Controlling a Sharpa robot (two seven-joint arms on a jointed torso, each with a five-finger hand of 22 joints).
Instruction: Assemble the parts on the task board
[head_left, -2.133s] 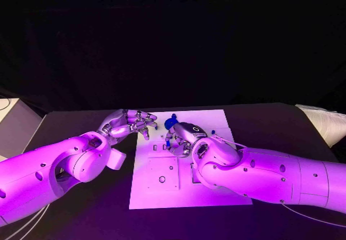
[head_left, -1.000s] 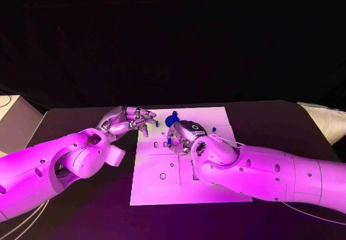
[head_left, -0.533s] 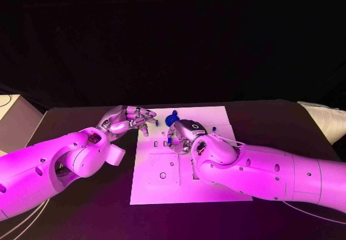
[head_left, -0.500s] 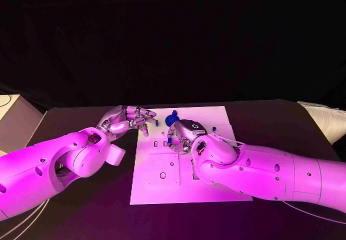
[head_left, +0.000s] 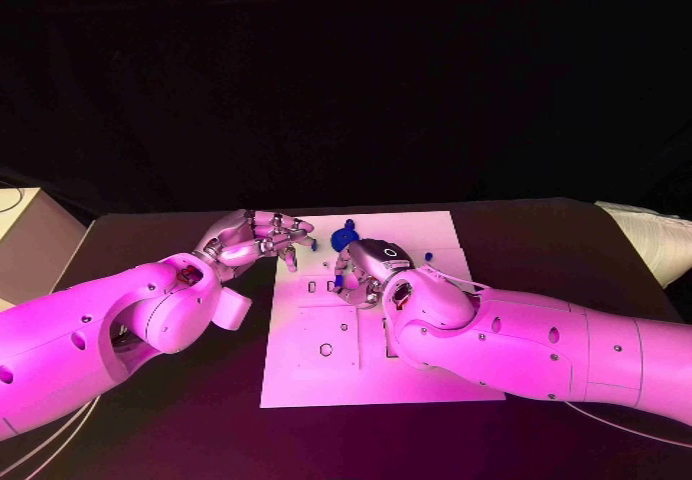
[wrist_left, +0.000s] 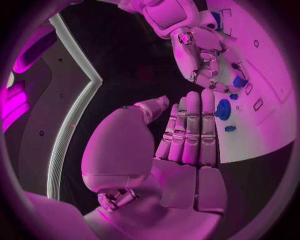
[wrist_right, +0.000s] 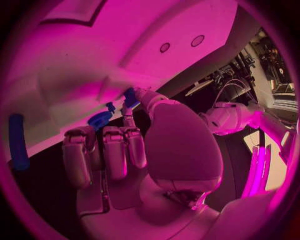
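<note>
Both hands hover over the far end of the white task board (head_left: 361, 330) on the black table (head_left: 577, 240): left hand (head_left: 257, 240) curled on nothing, right hand (head_left: 368, 270) pinching a blue part (wrist_right: 130, 97).

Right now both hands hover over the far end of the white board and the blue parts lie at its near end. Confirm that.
Wrong on the parts: the head view shows the blue parts at the task board's far end, by the left hand and right hand. The rest stands.
</note>
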